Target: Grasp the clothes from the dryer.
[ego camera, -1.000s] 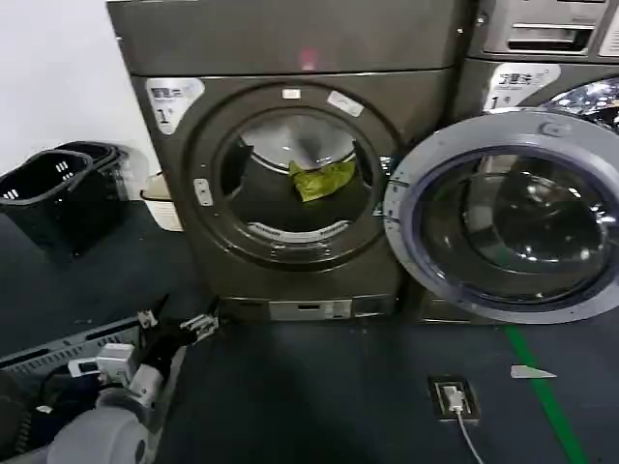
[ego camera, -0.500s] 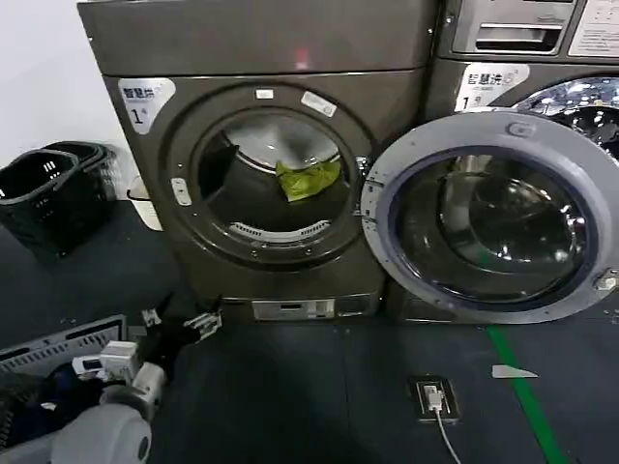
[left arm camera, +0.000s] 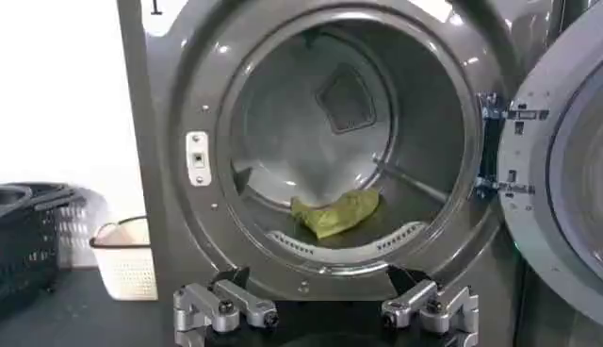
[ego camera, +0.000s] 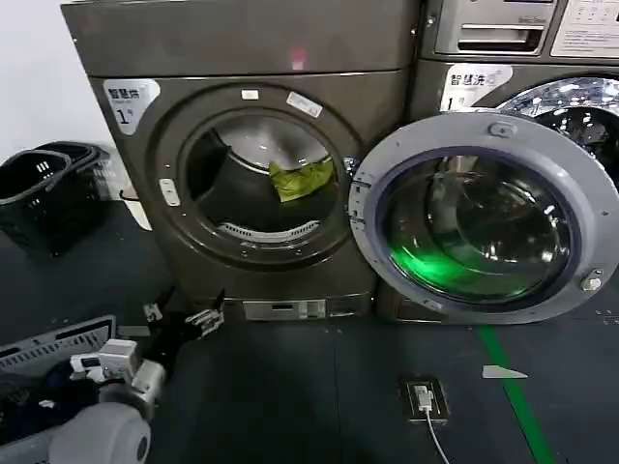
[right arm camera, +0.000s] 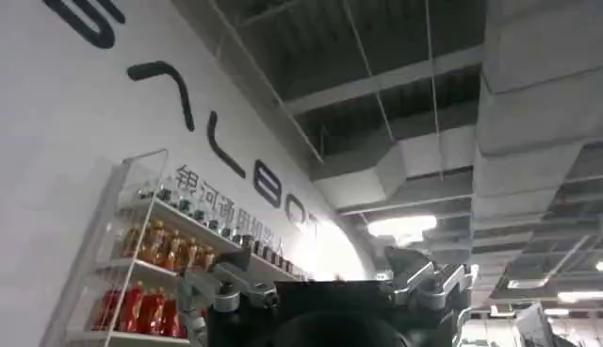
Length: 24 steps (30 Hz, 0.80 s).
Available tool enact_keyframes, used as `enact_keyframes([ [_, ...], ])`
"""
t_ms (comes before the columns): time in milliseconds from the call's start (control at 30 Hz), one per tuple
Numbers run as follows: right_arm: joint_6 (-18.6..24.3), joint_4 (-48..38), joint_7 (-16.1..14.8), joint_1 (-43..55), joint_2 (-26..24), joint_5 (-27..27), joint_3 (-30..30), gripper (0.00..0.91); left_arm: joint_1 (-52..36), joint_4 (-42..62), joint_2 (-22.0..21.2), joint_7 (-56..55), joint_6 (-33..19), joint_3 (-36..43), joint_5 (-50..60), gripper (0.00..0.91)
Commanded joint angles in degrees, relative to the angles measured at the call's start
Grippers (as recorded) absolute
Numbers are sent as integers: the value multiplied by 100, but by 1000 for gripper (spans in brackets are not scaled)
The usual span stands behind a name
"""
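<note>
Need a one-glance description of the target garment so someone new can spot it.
Find the dark grey-brown dryer with the "1" sticker, its round door swung open to the side. Inside the silver drum lies the clothes: one small crumpled yellow-green cloth, the only bright item in the opening.
</note>
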Motion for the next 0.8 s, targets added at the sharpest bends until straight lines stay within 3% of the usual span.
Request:
enact_keyframes([
  [33,69,-24,-12,2,-7,17,15,907,7,41,-23,16,-83,55,88,907],
  [800,171,-27,-59,-65,33,35,106,907,-131,135,20,20,-76,161,119,907],
])
